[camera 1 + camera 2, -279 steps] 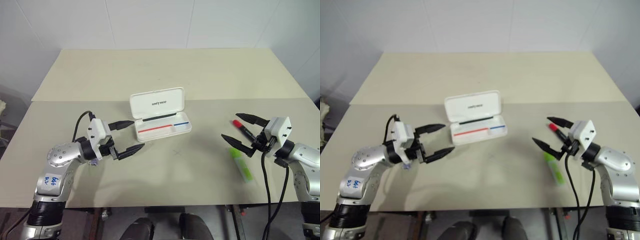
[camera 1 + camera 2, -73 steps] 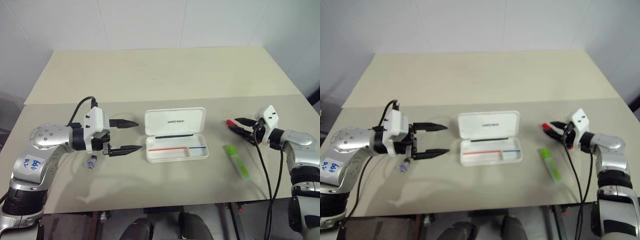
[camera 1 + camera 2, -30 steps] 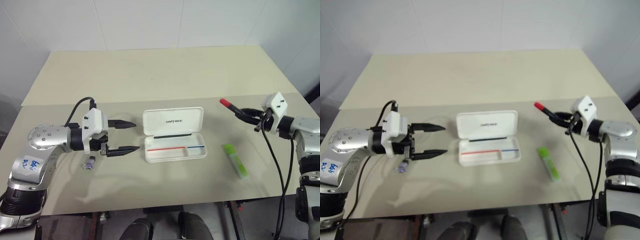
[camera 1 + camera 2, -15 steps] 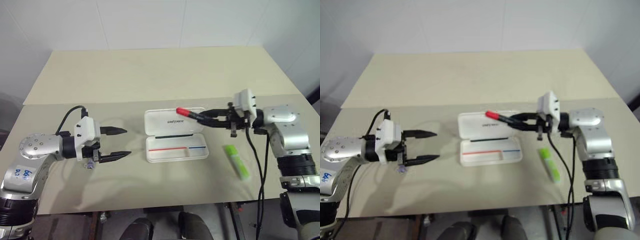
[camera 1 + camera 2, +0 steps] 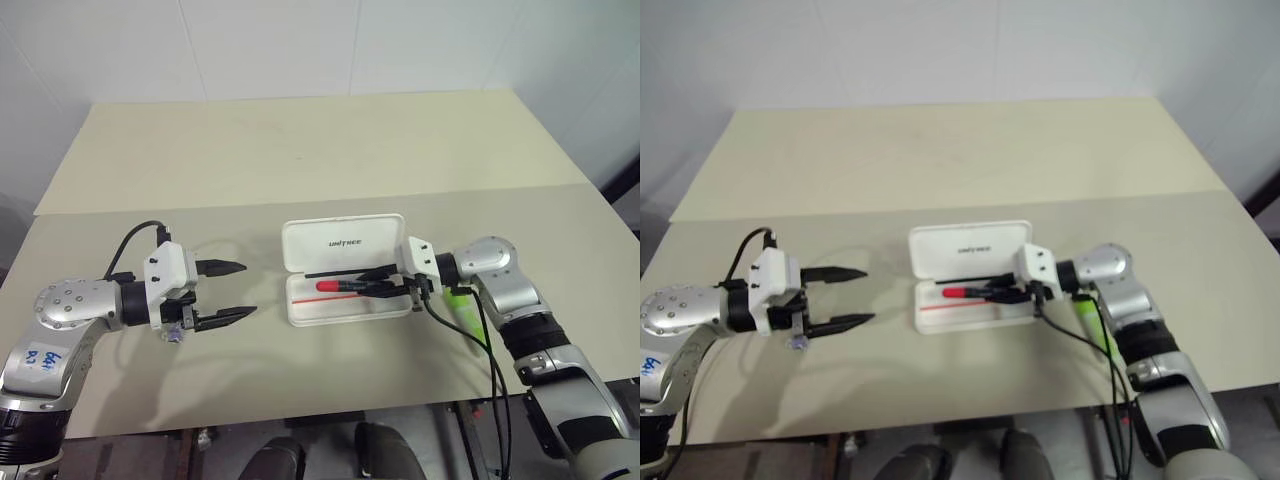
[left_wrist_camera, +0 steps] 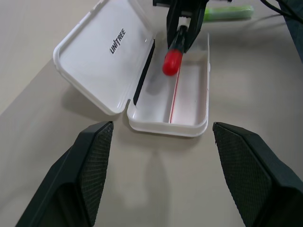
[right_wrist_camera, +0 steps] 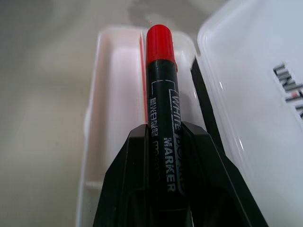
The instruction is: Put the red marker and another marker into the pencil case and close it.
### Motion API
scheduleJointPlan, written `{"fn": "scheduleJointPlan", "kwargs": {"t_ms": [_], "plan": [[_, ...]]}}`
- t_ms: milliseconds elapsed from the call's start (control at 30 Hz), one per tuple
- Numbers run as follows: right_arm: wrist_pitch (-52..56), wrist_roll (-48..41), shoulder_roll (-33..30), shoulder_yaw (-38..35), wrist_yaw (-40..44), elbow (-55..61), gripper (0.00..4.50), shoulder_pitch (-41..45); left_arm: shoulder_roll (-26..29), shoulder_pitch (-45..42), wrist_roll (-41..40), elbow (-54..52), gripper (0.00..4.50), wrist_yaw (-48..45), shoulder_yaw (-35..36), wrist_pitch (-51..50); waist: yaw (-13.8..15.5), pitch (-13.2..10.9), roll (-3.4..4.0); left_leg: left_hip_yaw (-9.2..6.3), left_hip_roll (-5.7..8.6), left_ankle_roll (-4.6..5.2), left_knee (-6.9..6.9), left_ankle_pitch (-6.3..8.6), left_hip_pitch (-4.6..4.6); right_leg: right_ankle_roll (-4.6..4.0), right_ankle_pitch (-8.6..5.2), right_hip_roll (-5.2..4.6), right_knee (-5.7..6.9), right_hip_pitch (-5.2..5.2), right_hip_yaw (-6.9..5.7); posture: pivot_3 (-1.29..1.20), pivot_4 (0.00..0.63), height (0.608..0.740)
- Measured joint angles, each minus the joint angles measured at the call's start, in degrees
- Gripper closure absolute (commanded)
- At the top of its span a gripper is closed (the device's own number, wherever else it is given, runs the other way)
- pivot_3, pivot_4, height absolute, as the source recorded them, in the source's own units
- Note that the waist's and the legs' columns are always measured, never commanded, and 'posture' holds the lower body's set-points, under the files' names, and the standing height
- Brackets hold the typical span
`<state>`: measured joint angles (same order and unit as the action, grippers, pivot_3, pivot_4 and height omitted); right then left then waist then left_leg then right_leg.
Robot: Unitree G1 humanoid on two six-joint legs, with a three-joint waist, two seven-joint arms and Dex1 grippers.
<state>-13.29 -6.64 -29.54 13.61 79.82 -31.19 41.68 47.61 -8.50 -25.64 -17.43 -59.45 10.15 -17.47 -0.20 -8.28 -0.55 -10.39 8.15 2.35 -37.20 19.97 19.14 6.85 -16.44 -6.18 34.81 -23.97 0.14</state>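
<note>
We see the white hard-plastic hinged pencil case (image 5: 345,275) lying open mid-tabletop (image 5: 300,150), lid with dark lettering tipped back on the far side, tray with red and blue lines facing us. The right gripper (image 5: 385,284) is clenched on the slim black-bodied marker with a red end (image 5: 345,287), grasping it by the black barrel. The marker's long axis runs side to side along the length of the tray, roughly level, red end pointing toward the robot's left and sitting over the tray. We cannot tell whether it touches the tray floor. In the right wrist view the red cap (image 7: 159,40) points straight away from the fingers (image 7: 128,189). The chunky lime-green highlighter (image 5: 1087,318) lies on the tabletop just right of the case, partly behind the right arm, long axis running roughly near-to-far. The left gripper (image 5: 228,291) hovers left of the case, released, jaws spread wide, aimed at the case's short end, holding nothing.
</note>
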Motion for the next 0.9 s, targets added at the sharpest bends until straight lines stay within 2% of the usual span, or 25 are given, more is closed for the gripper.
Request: {"fn": "scheduleJointPlan", "kwargs": {"t_ms": [200, 433, 567, 767, 900], "plan": [[-4.1, 2.9, 1.2, 0.6, -1.1, -4.0, 3.91, 2.2, -0.3, 0.0, 0.0, -0.6, 0.91, 0.7, -0.1, -0.1, 0.0, 0.0, -0.01, 0.01, -0.10, -0.07, -0.01, 0.04, 0.00, -0.02, 0.01, 0.18, 0.07, -0.05, 0.03, 0.00, 0.150, 0.740], [-4.2, 2.9, 1.3, 0.0, -1.8, -4.7, 1.45, 2.4, -0.7, 0.0, 0.0, -1.7, 0.91, 1.3, -0.4, -0.2, 0.1, 0.0, 0.00, -0.02, -0.17, -0.09, 0.00, 0.06, 0.00, -0.15, 0.09, 0.44, 0.16, -0.13, 0.10, 0.00, 0.150, 0.740], [-1.8, 0.6, 2.1, -0.2, -1.1, -0.7, 0.02, 1.5, -0.9, 0.0, 0.0, -2.0, 0.91, 1.5, -0.7, -0.3, -0.1, 0.0, 0.00, -0.01, -0.29, -0.14, 0.00, 0.14, 0.02, -0.15, 0.09, 0.42, 0.21, -0.22, 0.08, 0.00, 0.150, 0.740], [10.7, -9.5, 1.3, -1.6, 2.4, 13.0, 0.02, -2.7, -1.2, 0.1, -0.1, -2.1, 0.91, 1.8, -1.3, -0.6, 0.1, 0.0, 0.00, 0.00, -0.34, -0.17, -0.01, 0.17, 0.09, -0.20, 0.11, 0.42, 0.31, -0.35, 0.09, 0.00, 0.150, 0.740], [13.4, -13.1, 0.5, -4.7, 2.2, 16.9, 0.02, -4.0, -1.9, 0.1, -0.1, -2.1, 0.91, 1.8, -2.3, -0.7, 0.2, 0.0, 0.00, 0.03, -0.33, -0.13, -0.07, 0.20, 0.09, -0.37, 0.22, 0.45, 0.26, -0.31, 0.11, 0.00, 0.150, 0.740]]}}
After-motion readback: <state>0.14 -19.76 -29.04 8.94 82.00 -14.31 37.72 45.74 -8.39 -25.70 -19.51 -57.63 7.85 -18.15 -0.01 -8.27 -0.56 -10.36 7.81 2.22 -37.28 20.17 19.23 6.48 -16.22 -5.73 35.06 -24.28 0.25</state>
